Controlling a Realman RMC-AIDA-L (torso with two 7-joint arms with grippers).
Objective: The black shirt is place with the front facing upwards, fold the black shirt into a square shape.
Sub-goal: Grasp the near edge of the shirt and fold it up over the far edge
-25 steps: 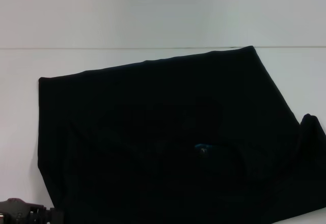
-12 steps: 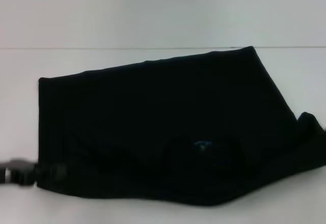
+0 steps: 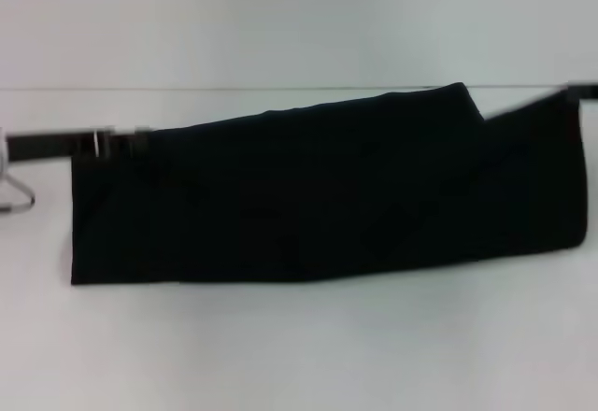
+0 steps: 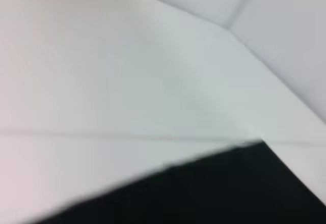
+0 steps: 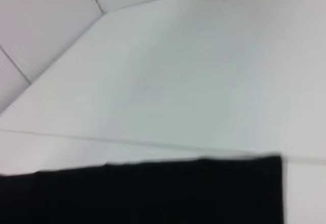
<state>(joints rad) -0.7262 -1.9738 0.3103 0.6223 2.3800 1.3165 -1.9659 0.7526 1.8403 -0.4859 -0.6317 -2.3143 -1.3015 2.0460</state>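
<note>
The plain black cloth shirt (image 3: 308,191) lies doubled lengthwise across the white surface (image 3: 299,346); crosswise folds remain. The left gripper's fingers are nearly shut, the right gripper's shut.

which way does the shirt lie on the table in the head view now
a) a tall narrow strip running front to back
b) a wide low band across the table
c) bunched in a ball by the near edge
b: the shirt spans from the left gripper across to the right side as a wide, low black band on the table.
</note>
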